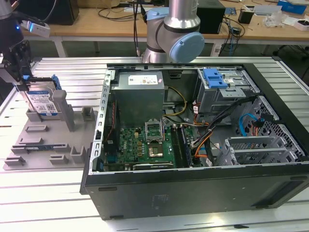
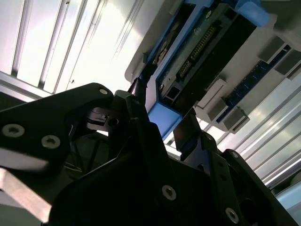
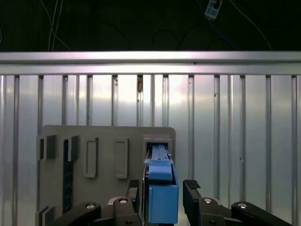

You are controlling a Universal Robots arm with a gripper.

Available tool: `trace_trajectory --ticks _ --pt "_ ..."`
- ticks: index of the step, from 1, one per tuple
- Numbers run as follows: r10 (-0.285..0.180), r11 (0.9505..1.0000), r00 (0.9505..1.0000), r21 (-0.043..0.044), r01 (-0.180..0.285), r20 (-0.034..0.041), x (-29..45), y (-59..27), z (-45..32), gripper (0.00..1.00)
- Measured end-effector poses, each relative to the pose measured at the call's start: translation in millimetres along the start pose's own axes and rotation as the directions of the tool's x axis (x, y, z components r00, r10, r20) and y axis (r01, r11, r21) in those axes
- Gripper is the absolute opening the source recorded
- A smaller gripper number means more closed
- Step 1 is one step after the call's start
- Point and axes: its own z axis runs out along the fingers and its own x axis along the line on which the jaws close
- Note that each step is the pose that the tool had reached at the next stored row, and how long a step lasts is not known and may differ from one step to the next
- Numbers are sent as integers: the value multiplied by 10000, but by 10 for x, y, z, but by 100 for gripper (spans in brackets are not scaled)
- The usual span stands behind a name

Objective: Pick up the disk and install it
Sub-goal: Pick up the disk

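The claw [image 3: 163, 187] is apart, its fingers [image 3: 192, 190] straddling the blue-framed disk [image 3: 160, 165]. The disk stands on edge in a grey slotted holder [image 3: 106, 141] on the ribbed desk [image 3: 225, 141], to the exterior view's left of the open computer case [image 1: 193, 188].

the disk [image 1: 42, 100] stood on its edge, close to upright, in a slot of a grey holder [image 1: 46, 145] at the exterior view's left, right beside the open computer case [image 1: 203, 183]. its flat silver face carried a white-and-blue label, and a blue plastic bracket [image 1: 54, 82] framed its edges. in the first wrist view the disk [image 3: 162, 195] appeared edge-on, a blue end of the bracket facing the camera. the second wrist view showed the disk's [image 2: 200, 52] dark circuit-board side.
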Motion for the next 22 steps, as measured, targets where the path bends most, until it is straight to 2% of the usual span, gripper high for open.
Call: trace_trajectory --ticks 8,9,22 --pt "-43 10000 10000 14 43 -2 -1 7 33 48" --pt "-53 10000 10000 15 53 -2 -1 7 38 41" --pt "-123 9999 9999 53 123 -5 -3 7 70 41"
